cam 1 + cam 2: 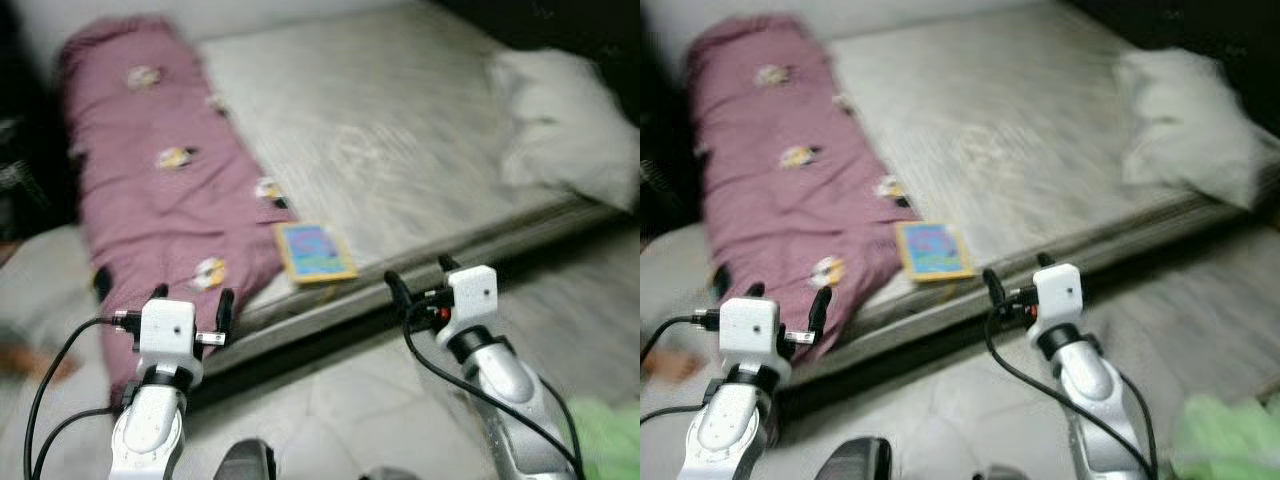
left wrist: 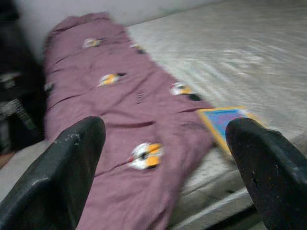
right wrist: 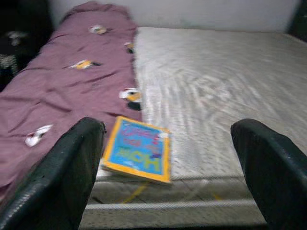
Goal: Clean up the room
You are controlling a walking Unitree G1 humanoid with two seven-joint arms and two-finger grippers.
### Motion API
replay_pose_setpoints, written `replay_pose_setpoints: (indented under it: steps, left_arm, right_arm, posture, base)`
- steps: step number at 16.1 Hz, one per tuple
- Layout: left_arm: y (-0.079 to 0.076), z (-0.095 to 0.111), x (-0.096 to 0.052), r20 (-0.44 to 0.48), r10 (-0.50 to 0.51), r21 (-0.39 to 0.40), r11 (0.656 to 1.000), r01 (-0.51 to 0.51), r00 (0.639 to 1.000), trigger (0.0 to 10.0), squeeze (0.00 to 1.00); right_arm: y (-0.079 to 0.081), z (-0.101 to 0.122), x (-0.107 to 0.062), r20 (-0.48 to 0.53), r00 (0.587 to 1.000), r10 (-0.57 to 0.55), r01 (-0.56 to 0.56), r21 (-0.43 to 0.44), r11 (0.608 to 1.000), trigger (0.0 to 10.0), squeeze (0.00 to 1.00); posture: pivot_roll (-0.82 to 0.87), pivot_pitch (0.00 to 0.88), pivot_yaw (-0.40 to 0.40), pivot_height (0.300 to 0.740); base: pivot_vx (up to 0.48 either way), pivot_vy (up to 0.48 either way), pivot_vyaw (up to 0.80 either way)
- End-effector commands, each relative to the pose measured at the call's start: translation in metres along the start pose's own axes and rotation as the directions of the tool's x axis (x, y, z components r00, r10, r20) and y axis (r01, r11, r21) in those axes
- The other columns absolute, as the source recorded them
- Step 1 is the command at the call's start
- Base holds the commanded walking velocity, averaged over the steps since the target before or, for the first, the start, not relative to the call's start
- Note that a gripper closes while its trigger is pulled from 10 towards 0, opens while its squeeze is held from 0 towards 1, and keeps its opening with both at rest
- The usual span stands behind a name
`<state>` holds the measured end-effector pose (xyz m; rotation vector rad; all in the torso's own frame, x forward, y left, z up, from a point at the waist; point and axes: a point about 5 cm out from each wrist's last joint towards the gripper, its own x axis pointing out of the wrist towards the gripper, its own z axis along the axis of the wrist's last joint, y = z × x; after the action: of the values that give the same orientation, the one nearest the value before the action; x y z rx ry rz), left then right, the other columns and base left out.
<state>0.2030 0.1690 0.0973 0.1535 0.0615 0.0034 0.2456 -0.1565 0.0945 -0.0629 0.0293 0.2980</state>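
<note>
A yellow-edged blue book (image 1: pixel 315 252) lies flat near the front edge of the grey mattress (image 1: pixel 400 130), beside a mauve blanket (image 1: pixel 160 190) with small bird prints. My left gripper (image 1: pixel 192 308) is open, held in front of the blanket's near end (image 2: pixel 144 158). My right gripper (image 1: pixel 420 280) is open too, a little right of the book (image 3: pixel 136 151) and short of the mattress edge. Nothing is between either pair of fingers.
A white pillow (image 1: pixel 560 125) rests on the mattress at the far right. A pale tiled floor (image 1: pixel 340 400) runs along the bed's front. Something green (image 1: pixel 610 435) lies on the floor at the right. Dark furniture (image 1: pixel 20 150) stands left of the bed.
</note>
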Motion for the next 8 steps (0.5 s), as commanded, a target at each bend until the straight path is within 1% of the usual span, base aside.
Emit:
replay_pose_setpoints:
  steps: [1,3,6,8]
  left_arm:
    - [0.0046,0.0001,-0.0013,0.0,0.005,0.011,1.0,-0.005,1.0,10.0,0.0]
    - [0.0039,0.0029,0.0009,0.016,-0.007,0.018,1.0,0.007,1.0,10.0,0.0]
    - [0.0027,0.003,0.0022,0.015,-0.018,0.014,1.0,0.018,1.0,10.0,0.0]
    - [0.0022,0.0017,0.0027,0.009,-0.02,0.011,1.0,0.02,1.0,10.0,0.0]
  right_arm:
    - [0.0037,0.003,0.002,0.016,1.0,0.016,-0.016,-0.003,1.0,10.0,0.0]
    - [0.0051,0.0034,0.0025,0.02,1.0,0.018,-0.018,-0.002,1.0,10.0,0.0]
    - [0.0088,0.0034,0.0019,0.025,0.999,0.033,-0.033,0.0,0.999,10.0,0.0]
    - [0.0088,0.003,0.002,0.026,0.999,0.033,-0.033,0.014,0.999,10.0,0.0]
  posture:
    - [0.0,0.124,-0.047,0.74]
    - [0.0,0.123,-0.045,0.74]
    - [0.0,0.123,-0.045,0.74]
    - [0.0,0.122,-0.045,0.74]
  base:
    - [0.0,0.0,0.8]
    - [0.0,0.0,0.8]
    - [0.0,0.0,0.8]
    - [0.0,0.0,0.0]
